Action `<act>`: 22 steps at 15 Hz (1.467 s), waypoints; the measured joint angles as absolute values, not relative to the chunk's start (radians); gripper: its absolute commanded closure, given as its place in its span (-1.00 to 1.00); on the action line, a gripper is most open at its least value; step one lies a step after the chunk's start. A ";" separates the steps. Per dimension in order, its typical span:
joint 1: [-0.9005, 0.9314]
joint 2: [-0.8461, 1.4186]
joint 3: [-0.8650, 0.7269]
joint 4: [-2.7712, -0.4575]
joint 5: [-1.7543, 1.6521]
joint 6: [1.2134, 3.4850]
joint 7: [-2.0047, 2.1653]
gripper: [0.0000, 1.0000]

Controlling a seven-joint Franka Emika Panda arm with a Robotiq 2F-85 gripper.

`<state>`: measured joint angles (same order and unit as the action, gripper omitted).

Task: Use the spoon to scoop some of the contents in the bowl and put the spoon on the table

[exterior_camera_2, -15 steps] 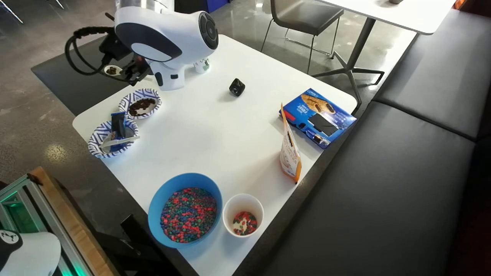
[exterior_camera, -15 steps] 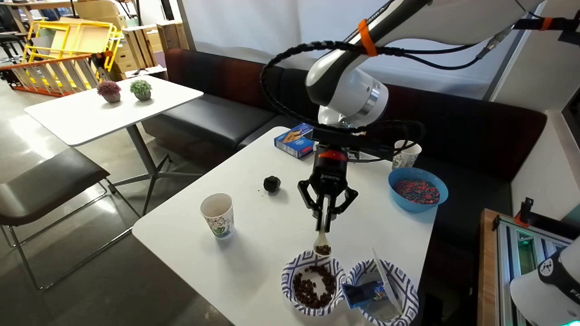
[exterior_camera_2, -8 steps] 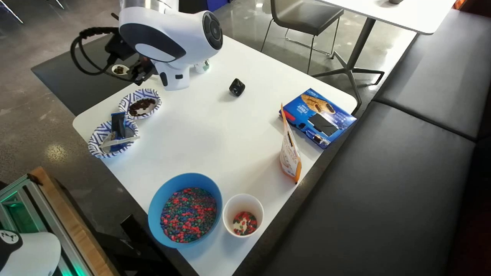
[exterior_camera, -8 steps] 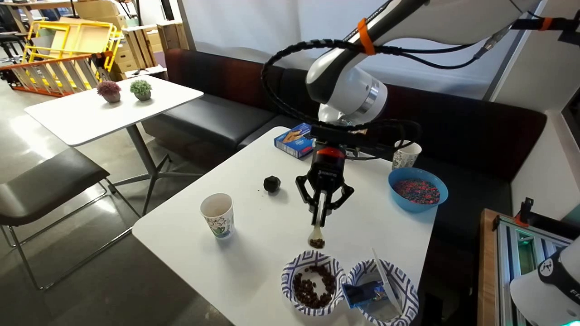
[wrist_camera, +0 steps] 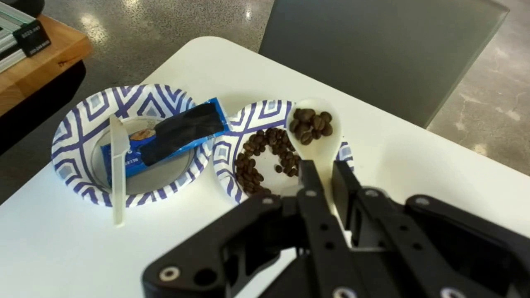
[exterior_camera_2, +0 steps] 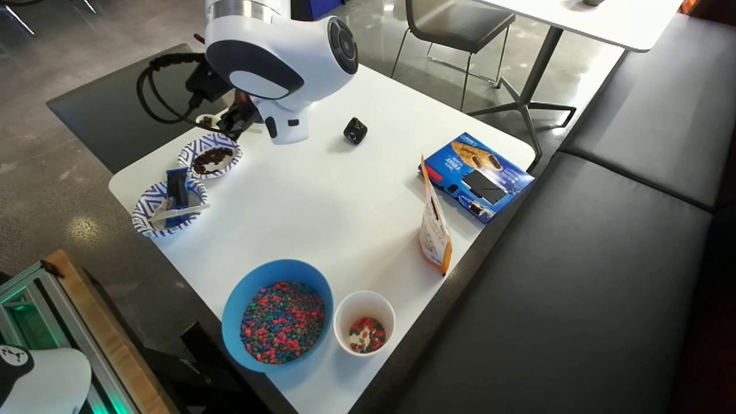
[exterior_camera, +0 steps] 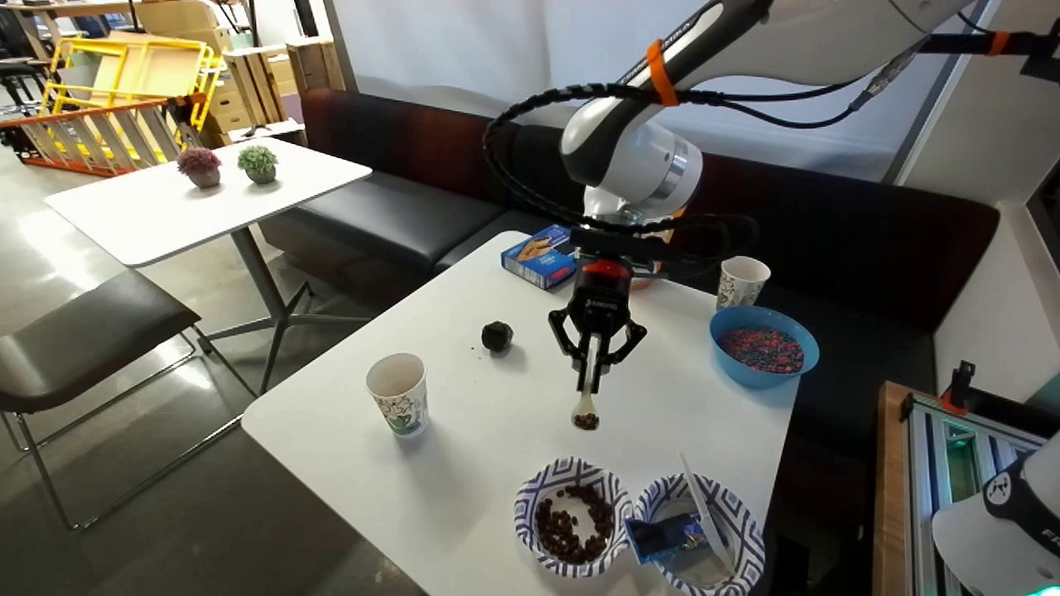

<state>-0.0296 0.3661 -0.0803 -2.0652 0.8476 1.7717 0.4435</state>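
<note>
My gripper [exterior_camera: 588,382] is shut on the handle of a pale cream spoon [exterior_camera: 585,405]. In the wrist view the fingertips [wrist_camera: 324,176] pinch the handle, and the spoon's scoop [wrist_camera: 319,147] points away, holding several dark brown beans [wrist_camera: 305,124]. The spoon is up in the air over the white table [exterior_camera: 472,463], apart from the bowl [exterior_camera: 527,507]. The bowl is round, with a blue-and-white patterned rim, and also shows in the wrist view [wrist_camera: 223,159]. Its contents, dark brown beans [exterior_camera: 563,538], lie in a ring round a bare patch. In an exterior view the arm partly hides the spoon [exterior_camera_2: 208,122].
A second patterned bowl [wrist_camera: 70,165] with a blue packet [wrist_camera: 182,132] and white knife [wrist_camera: 119,174] sits beside the bowl. A paper cup [exterior_camera: 399,397], black object [exterior_camera: 497,336], blue bowl [exterior_camera: 766,377], another cup [exterior_camera: 739,285], blue box [exterior_camera_2: 489,178] and upright bag [exterior_camera_2: 434,236] stand around.
My gripper has drawn the loaded spoon away from the bowl's rim, back over the table toward its middle. The beans stay in the spoon; the bowls have not moved.
</note>
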 measured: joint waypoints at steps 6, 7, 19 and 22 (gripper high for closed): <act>-0.058 0.396 -0.086 -2.044 0.853 1.763 0.409 0.73; -0.059 0.400 -0.086 -2.042 0.854 1.763 0.407 0.73; -0.059 0.401 -0.085 -2.040 0.855 1.763 0.406 0.93; -0.059 0.401 -0.085 -2.040 0.857 1.763 0.407 0.93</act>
